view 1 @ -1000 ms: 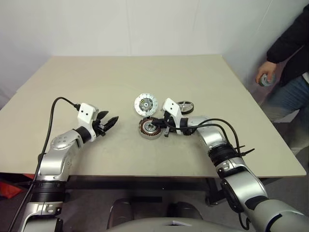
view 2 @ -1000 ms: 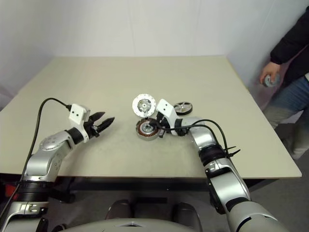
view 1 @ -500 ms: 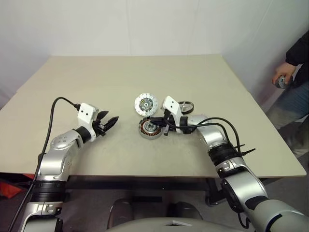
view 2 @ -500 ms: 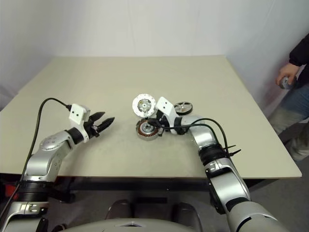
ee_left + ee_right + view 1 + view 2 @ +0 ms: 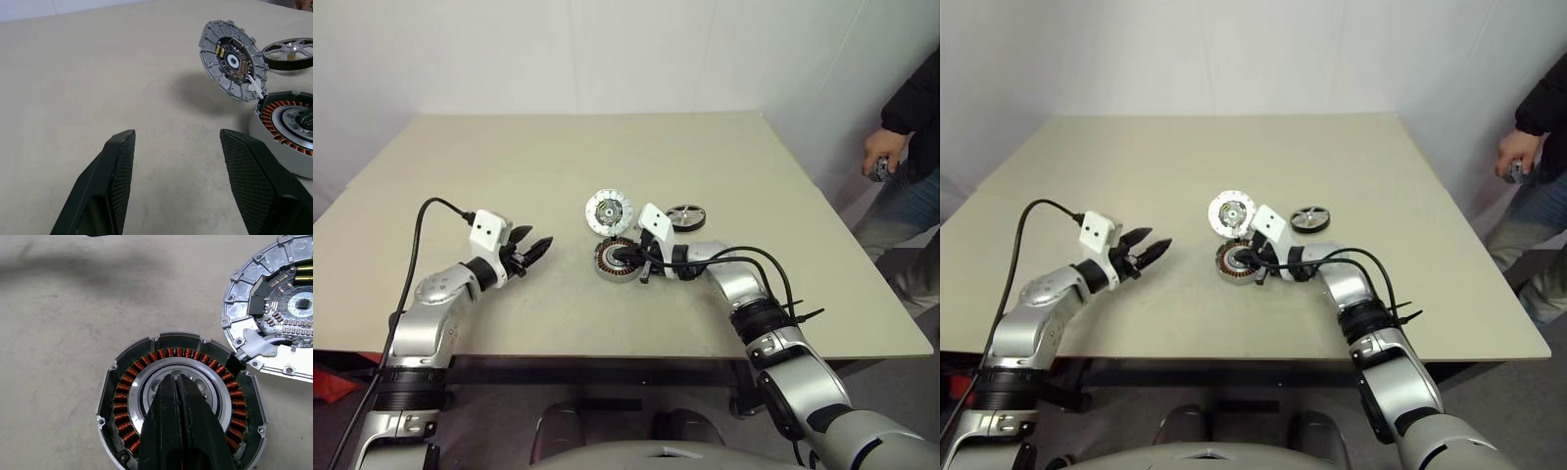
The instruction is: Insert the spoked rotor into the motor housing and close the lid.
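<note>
The motor housing (image 5: 610, 261) lies open on the table's middle, copper windings (image 5: 122, 401) ringing its silver hub. Its lid (image 5: 609, 211), a silvery disc with a circuit board inside, stands tilted up from the housing's far rim. Flat on the table, right of the lid, lies the spoked rotor (image 5: 686, 216). My right gripper (image 5: 625, 257) is shut and empty, its tips over the housing's centre hub; whether they touch it I cannot tell. My left gripper (image 5: 533, 248) hovers open and empty well to the housing's left, pointing toward it.
A person (image 5: 906, 117) stands past the table's right edge, one hand (image 5: 879, 157) holding a small object. Black cables trail from both wrists. The beige table (image 5: 509, 166) stretches out around the parts.
The person's hand at the right edge has shifted. The right gripper has shifted slightly left, the left keeps its place, and both keep their states; the motor parts have not moved.
</note>
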Controlling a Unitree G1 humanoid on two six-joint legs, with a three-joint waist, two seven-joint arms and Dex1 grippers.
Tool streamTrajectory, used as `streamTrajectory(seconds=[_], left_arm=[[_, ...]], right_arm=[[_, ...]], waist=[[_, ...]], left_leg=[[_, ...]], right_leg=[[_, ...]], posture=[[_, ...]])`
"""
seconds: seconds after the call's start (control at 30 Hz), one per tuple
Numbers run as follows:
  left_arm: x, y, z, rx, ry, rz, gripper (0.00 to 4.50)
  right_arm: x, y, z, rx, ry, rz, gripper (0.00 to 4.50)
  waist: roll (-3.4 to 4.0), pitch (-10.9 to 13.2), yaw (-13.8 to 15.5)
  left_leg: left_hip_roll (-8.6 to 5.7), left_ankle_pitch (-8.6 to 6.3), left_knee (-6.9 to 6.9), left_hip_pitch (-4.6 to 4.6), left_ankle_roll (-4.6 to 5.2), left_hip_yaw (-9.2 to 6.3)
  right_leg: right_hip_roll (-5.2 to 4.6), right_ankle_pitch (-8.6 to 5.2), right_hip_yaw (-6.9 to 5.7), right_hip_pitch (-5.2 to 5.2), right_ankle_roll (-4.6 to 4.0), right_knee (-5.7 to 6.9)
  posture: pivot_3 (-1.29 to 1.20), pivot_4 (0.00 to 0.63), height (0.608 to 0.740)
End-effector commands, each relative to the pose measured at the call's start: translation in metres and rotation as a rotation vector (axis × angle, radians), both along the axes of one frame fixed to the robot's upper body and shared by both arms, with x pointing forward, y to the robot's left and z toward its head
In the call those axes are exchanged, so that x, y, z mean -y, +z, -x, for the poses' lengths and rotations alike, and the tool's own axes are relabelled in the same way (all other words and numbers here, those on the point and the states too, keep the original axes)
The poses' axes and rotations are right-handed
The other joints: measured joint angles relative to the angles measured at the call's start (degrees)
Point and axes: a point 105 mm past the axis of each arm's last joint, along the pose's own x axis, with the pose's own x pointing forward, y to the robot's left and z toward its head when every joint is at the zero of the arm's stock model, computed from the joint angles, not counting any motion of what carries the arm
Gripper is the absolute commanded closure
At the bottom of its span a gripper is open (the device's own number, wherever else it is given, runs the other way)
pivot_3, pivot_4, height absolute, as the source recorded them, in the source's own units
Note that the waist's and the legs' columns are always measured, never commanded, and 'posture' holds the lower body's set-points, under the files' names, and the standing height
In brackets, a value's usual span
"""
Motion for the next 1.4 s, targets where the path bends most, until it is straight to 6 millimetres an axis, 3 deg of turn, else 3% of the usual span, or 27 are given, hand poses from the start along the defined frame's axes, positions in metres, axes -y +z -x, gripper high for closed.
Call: streamTrajectory(seconds=[0.03,0.27,0.5,0.67,0.73,0.83,1.17,1.4], left_arm=[[-0.004,0.017,-0.001,0.063,0.009,-0.013,1.61],[-0.003,0.016,-0.001,0.060,0.006,-0.009,1.61],[-0.002,0.014,-0.001,0.056,0.005,-0.006,1.61],[0.000,0.013,-0.001,0.053,0.000,-0.001,1.61],[0.002,0.011,-0.002,0.050,-0.003,0.002,1.61],[0.004,0.010,-0.003,0.048,-0.008,0.005,1.61],[0.006,0.009,-0.003,0.044,-0.015,0.003,1.61],[0.007,0.014,-0.002,0.057,-0.025,-0.023,1.61]], right_arm=[[-0.001,0.011,-0.005,0.027,0.004,-0.011,4.45],[0.011,0.051,-0.024,0.109,-0.062,-0.087,4.45],[0.070,0.075,-0.056,0.163,-0.307,-0.072,4.45],[0.123,0.086,-0.075,0.144,-0.518,-0.083,3.22],[0.145,0.092,-0.083,0.156,-0.628,-0.082,2.50],[0.161,0.100,-0.085,0.114,-0.690,-0.130,1.50],[0.173,0.060,-0.068,-0.257,-0.780,-0.224,1.50],[0.175,0.044,-0.068,-0.332,-0.854,-0.227,1.50]], waist=[[0.00,0.00,0.01],[0.00,0.00,0.02],[0.00,0.00,0.13],[0.00,0.00,0.11],[0.00,0.00,0.12],[0.00,0.00,0.13],[0.01,0.00,0.27],[0.02,0.01,0.30]], left_leg=[[0.00,0.00,0.00,0.00,0.00,0.00],[0.00,0.00,0.00,-0.03,0.00,0.00],[-0.03,0.00,0.00,-0.04,0.01,0.00],[-0.12,0.00,0.00,-0.13,0.00,0.00],[-0.13,0.00,0.00,-0.13,0.00,0.01],[-0.13,0.00,0.00,-0.15,0.00,0.02],[-0.12,0.00,0.02,-0.22,0.02,0.03],[-0.11,0.00,0.02,-0.23,0.01,0.03]], right_leg=[[0.00,0.00,0.00,0.00,0.00,0.00],[0.00,0.16,0.00,-0.09,-0.27,0.01],[-0.01,0.18,0.01,-0.10,-0.31,-0.01],[0.00,0.18,0.00,-0.11,-0.31,0.00],[0.00,0.18,0.00,-0.11,-0.31,0.00],[0.00,0.18,-0.01,-0.15,-0.31,0.00],[0.01,0.19,-0.03,-0.19,-0.33,0.00],[0.01,0.19,-0.04,-0.23,-0.33,0.02]], posture=[[0.00,0.000,0.740],[0.00,0.000,0.740],[0.00,0.000,0.740],[0.00,0.000,0.740],[0.00,0.000,0.740],[0.00,0.000,0.740],[0.00,0.000,0.740],[0.00,0.000,0.740]])
